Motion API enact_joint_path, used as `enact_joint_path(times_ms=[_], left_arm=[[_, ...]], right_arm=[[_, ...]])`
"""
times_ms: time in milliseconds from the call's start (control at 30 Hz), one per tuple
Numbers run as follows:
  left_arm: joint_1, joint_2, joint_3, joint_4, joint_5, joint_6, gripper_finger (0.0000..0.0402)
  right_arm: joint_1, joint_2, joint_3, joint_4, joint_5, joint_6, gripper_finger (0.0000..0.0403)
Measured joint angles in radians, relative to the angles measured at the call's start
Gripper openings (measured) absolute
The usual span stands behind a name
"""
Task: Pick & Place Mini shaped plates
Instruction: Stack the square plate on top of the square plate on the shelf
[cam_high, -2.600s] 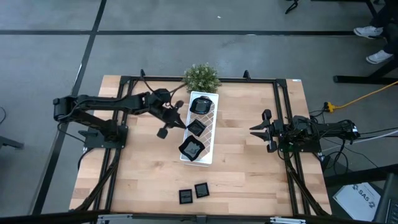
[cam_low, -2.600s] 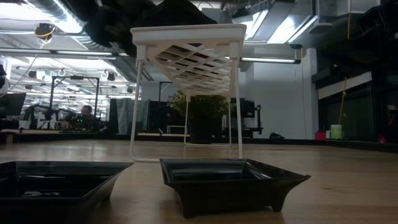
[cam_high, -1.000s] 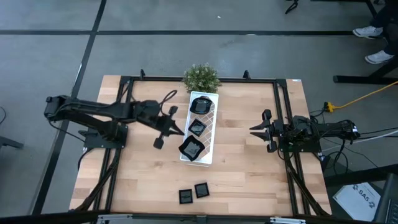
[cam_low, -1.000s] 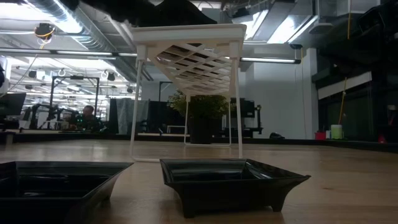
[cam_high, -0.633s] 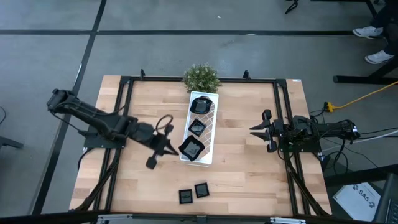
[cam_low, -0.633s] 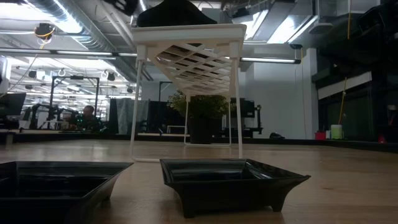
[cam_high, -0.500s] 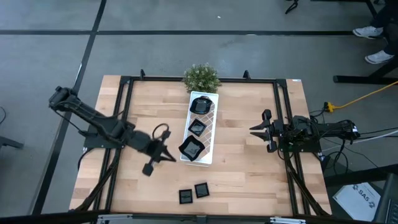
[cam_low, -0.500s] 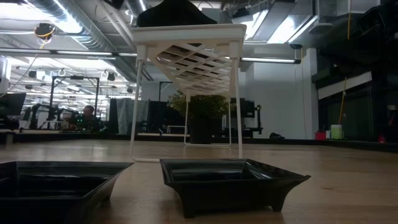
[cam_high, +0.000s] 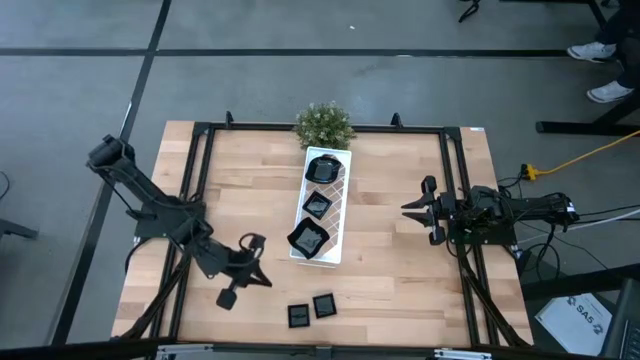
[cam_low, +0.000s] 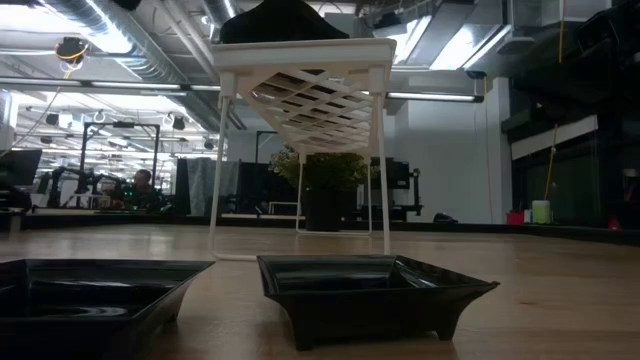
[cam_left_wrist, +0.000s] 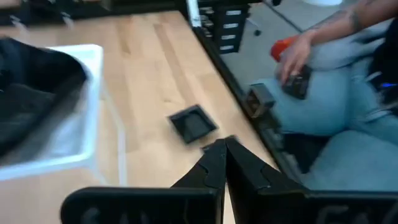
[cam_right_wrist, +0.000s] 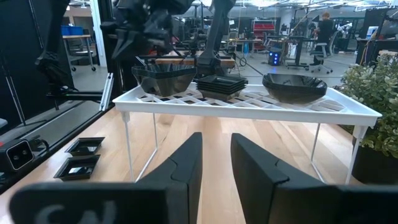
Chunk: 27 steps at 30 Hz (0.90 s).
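- The white lattice tray (cam_high: 322, 205) stands on thin legs in the middle of the wooden table (cam_high: 400, 280), with a small potted plant (cam_high: 323, 124) at its far end.
- Glossy black mini plates rest on the tray: a round one (cam_high: 322, 168) nearest the plant, a stack of square ones (cam_high: 316, 206) in the middle, and a larger square one (cam_high: 308, 238) at the near end.
- Two more small square plates (cam_high: 310, 309) lie side by side on the bare wood, off the tray's near end, close to the table's front edge.
- The left gripper (cam_high: 262, 280) is clenched shut and holds nothing. It hangs off the tray's near-left corner.
- From that gripper, the two loose plates lie a short way toward the front edge and slightly to the robot's right; the left wrist view shows one of them (cam_left_wrist: 193, 123) just ahead of the shut fingertips.
- The right gripper (cam_high: 408, 208) waits well off the tray's right side, fingers parted and empty, pointing at the tray.
- Judging by position, the left arm is clearly nearer the loose plates, and its jaws must open before a grasp.
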Motion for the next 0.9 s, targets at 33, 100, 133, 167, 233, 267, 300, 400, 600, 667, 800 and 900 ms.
enact_joint_path(times_ms=[33, 100, 133, 167, 233, 267, 300, 400, 600, 667, 800, 900], left_arm=[[-0.005, 0.013, 0.0, 0.014, 0.015, -0.019, 0.0004], [-0.012, 0.038, 0.0, 0.041, 0.046, -0.066, 0.0005], [-0.016, 0.052, 0.0, 0.06, 0.065, -0.095, 0.0005], [-0.019, 0.065, 0.0, 0.081, 0.085, -0.121, 0.0004], [-0.029, 0.09, 0.0, 0.134, 0.122, -0.161, 0.0002], [-0.036, 0.104, 0.0, 0.159, 0.135, -0.171, 0.0002], [-0.044, 0.117, 0.0, 0.179, 0.143, -0.177, 0.0001], [-0.07, 0.156, 0.0, 0.222, 0.144, -0.179, 0.0003], [-0.116, 0.206, 0.0, 0.227, 0.051, -0.178, 0.0002], [-0.126, 0.219, 0.0, 0.226, 0.021, -0.177, 0.0002], [-0.135, 0.244, 0.0, 0.203, -0.027, -0.168, 0.0002], [-0.134, 0.268, 0.0, 0.182, -0.045, -0.168, 0.0001]], right_arm=[[0.0, 0.0, 0.0, 0.0, 0.0, 0.0, 0.0085], [0.0, 0.0, 0.0, 0.0, 0.0, 0.0, 0.0085], [0.0, 0.0, 0.0, 0.0, 0.0, 0.0, 0.0085], [0.0, 0.0, 0.0, 0.0, 0.0, 0.0, 0.0085], [0.0, 0.0, 0.0, 0.0, 0.0, 0.0, 0.0085], [0.0, 0.0, 0.0, 0.0, 0.0, 0.0, 0.0085], [0.0, 0.0, 0.0, 0.0, 0.0, 0.0, 0.0085], [0.0, 0.0, 0.0, 0.0, 0.0, 0.0, 0.0085], [0.0, 0.0, 0.0, 0.0, 0.0, 0.0, 0.0085], [0.0, 0.0, 0.0, 0.0, 0.0, 0.0, 0.0085], [0.0, 0.0, 0.0, 0.0, 0.0, 0.0, 0.0085], [0.0, 0.0, 0.0, 0.0, 0.0, 0.0, 0.0085]])
